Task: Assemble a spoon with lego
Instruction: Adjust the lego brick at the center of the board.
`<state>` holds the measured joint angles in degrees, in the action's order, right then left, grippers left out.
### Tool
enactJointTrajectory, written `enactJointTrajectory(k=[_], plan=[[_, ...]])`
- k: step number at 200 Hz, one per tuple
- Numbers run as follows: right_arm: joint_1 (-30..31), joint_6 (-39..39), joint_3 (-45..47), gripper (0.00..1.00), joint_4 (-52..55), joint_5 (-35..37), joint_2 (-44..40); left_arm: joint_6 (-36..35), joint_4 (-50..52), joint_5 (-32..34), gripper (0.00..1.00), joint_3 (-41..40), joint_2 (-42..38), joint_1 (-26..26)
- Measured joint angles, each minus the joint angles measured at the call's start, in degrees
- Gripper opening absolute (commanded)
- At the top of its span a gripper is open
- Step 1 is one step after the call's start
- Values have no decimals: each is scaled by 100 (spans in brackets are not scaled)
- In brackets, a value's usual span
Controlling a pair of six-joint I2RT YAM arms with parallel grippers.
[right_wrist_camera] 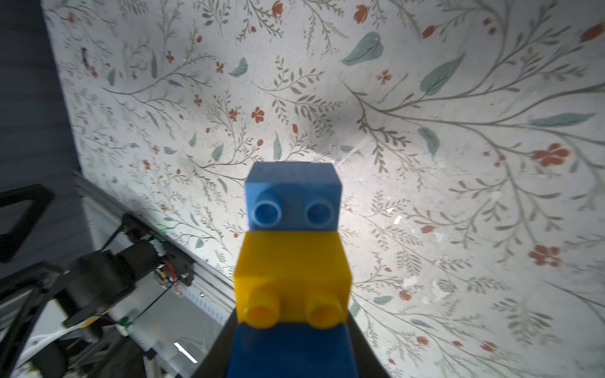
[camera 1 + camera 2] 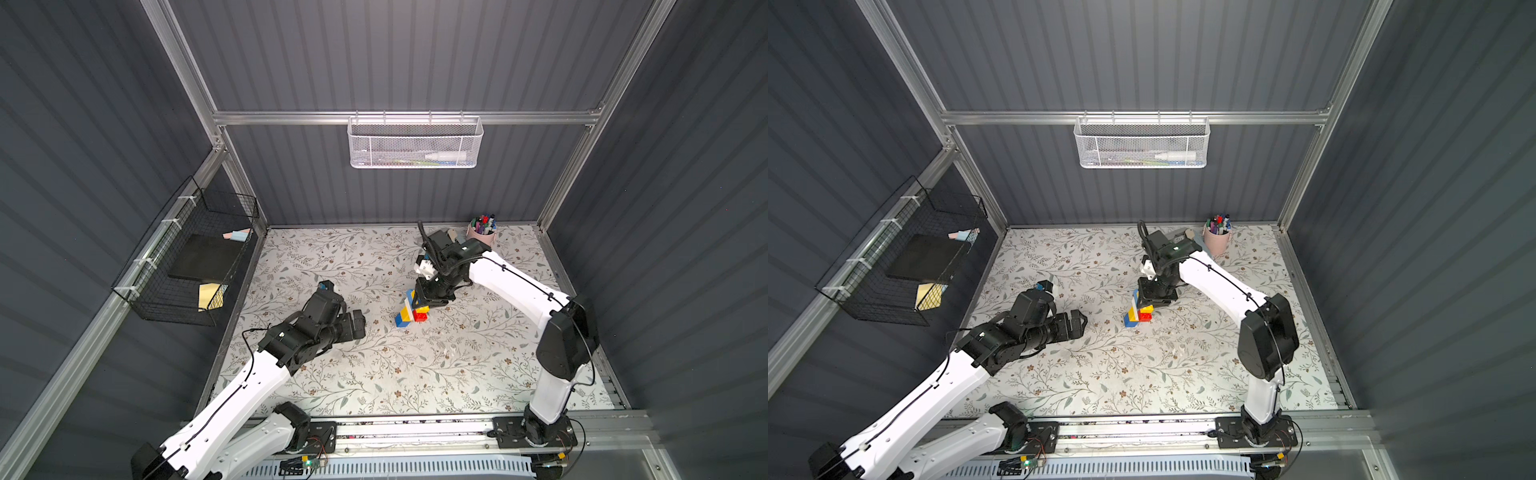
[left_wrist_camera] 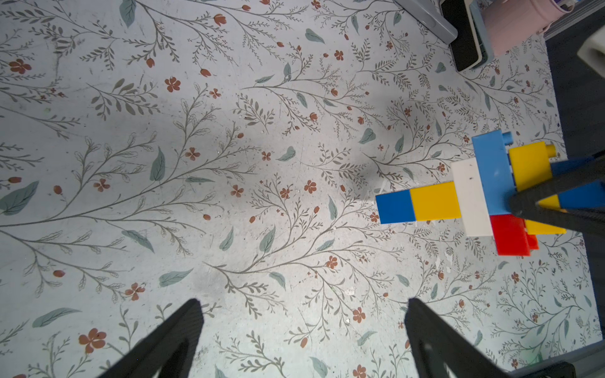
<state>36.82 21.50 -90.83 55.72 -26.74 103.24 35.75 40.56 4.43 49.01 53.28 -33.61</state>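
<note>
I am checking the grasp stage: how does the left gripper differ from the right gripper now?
The left gripper stands wide open and empty; the right gripper is closed on the spoon at its wide end. The left gripper hangs over the table, apart from the spoon; the right gripper touches it. Both have black fingers.

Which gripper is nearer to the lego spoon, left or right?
Right. The right gripper is at the head of the spoon, jaws closed around it; the left gripper hangs open, apart from the handle end.
</note>
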Motion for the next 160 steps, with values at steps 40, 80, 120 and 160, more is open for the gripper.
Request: enactJointTrajectory(k=[40, 80, 120, 160], plan=[[-446, 793, 1421, 28, -1705, -1606, -260, -50, 4, 4, 99, 79, 131, 0], [-640, 1759, 2509, 27, -3530, -2603, -238, -138, 59, 11, 99, 271, 254, 0], [-723, 3051, 3333, 26, -5654, -3211, 245, -238, 188, 101, 99, 433, 262, 0], [-726, 4107, 3700, 28, -7361, -3515, 925, -267, 293, 181, 99, 446, 262, 0]])
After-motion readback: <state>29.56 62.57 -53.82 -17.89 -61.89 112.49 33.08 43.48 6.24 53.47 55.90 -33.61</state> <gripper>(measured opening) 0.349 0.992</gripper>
